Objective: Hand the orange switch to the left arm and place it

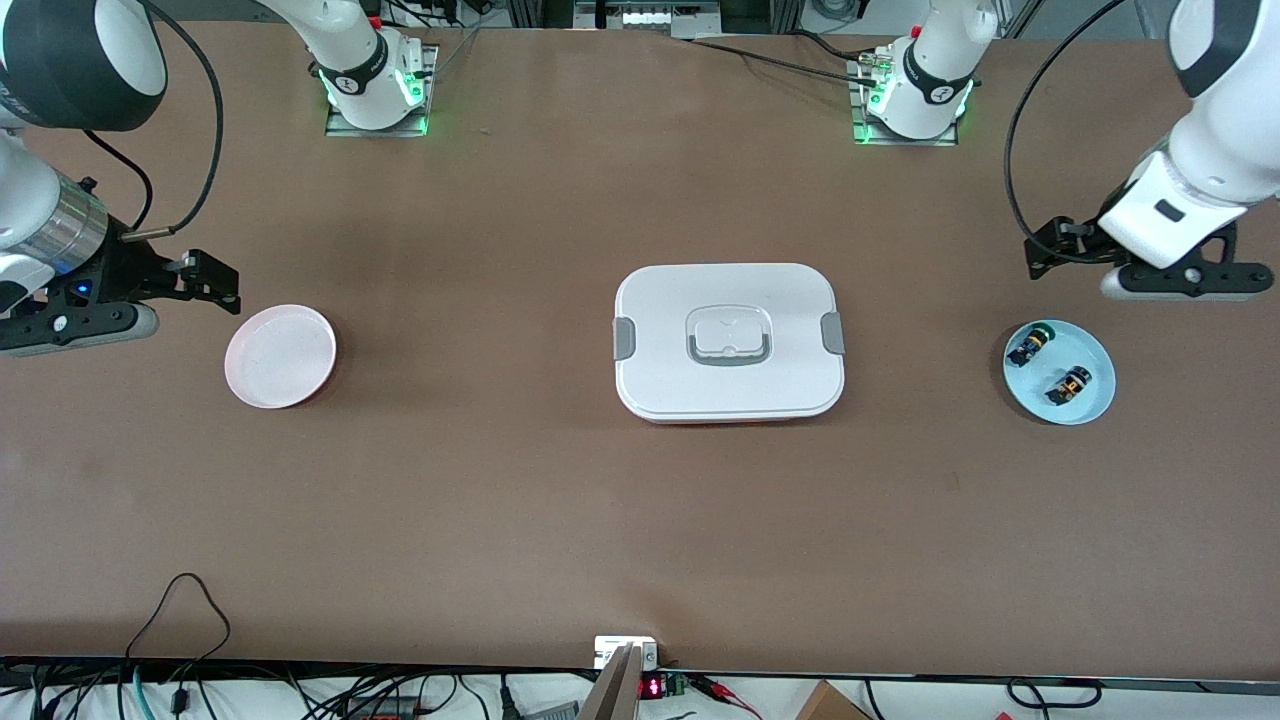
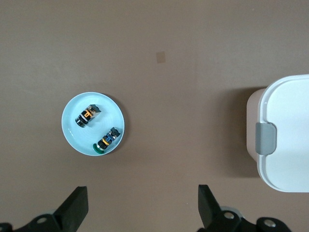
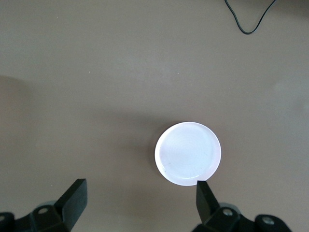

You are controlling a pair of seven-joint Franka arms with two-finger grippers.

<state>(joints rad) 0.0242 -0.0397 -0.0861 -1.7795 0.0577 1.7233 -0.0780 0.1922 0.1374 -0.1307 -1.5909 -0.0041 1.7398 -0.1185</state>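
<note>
The orange switch (image 1: 1068, 385) lies on its side on a light blue plate (image 1: 1090, 400) toward the left arm's end of the table, and shows in the left wrist view (image 2: 87, 115). My left gripper (image 1: 1185, 285) hangs open and empty over the bare table just beside that plate; its fingers stand wide apart in the left wrist view (image 2: 143, 191). The white box (image 1: 728, 341) sits mid-table, and its end and grey clip show in the left wrist view (image 2: 285, 135). My right gripper (image 1: 70, 325) is open and empty (image 3: 141, 186) beside the pink plate (image 1: 280, 356).
A second black switch with a green cap (image 1: 1030, 345) lies on the blue plate (image 2: 70, 135) beside the orange one, and also shows in the left wrist view (image 2: 106, 142). The pink plate (image 3: 188, 153) holds nothing. Cables hang at the table's front edge (image 1: 180, 610).
</note>
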